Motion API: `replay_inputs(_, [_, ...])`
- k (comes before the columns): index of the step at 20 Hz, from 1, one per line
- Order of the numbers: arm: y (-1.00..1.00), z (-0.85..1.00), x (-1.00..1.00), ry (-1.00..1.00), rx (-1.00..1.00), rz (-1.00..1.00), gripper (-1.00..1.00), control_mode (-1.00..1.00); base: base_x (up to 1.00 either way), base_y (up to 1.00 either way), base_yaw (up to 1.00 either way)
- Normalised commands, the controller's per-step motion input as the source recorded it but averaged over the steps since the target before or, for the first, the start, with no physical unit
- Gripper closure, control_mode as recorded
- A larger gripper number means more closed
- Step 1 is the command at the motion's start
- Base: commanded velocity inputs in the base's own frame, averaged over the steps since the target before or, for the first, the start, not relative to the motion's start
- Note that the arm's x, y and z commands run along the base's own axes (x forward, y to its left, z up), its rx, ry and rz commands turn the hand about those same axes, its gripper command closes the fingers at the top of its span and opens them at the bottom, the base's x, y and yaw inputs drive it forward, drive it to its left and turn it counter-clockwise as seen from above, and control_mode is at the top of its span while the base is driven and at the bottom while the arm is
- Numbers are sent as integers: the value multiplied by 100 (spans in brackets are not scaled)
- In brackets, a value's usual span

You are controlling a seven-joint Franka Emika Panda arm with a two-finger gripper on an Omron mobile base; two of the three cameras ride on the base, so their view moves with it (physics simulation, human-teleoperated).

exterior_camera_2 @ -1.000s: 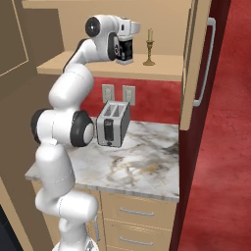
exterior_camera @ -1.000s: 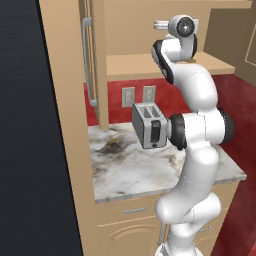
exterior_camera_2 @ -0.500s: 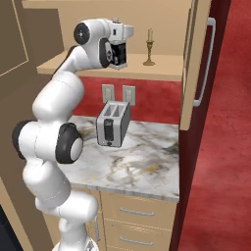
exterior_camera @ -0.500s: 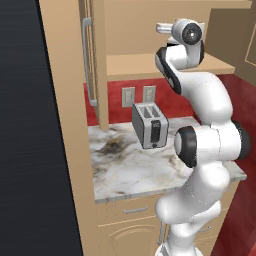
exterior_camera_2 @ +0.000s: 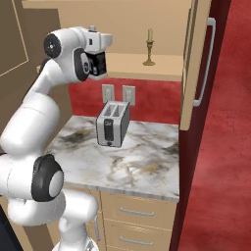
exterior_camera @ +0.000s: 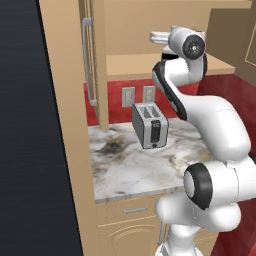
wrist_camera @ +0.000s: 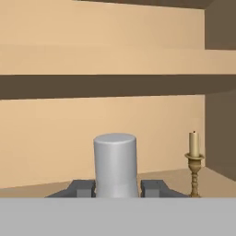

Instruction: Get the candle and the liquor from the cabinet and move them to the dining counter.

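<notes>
hand grips the liquor by its pale neck; candle stands on the cabinet shelf.

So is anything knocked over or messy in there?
No, nothing stands out. The candle stands upright on the cabinet shelf, and the toaster sits upright on the marble worktop, with no spills.
</notes>
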Motion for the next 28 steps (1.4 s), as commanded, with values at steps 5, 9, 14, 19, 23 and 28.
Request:
replay_inputs(5, [16, 0, -100, 2, 0, 11, 100, -100, 0, 0, 0])
replay_inputs(9, [1, 0, -100, 0, 0, 13, 100, -100, 0, 0, 0])
replay_inputs(14, [0, -3, -100, 0, 0, 14, 100, -100, 0, 0, 0])
replay_inputs(19, [0, -18, -100, 0, 0, 15, 100, -100, 0, 0, 0])
replay_inputs(23, [0, -24, -99, 0, 0, 14, 100, -100, 0, 0, 0])
replay_inputs(28, [9, -18, -62, 0, -1, 6, 100, -100, 0, 0, 0])
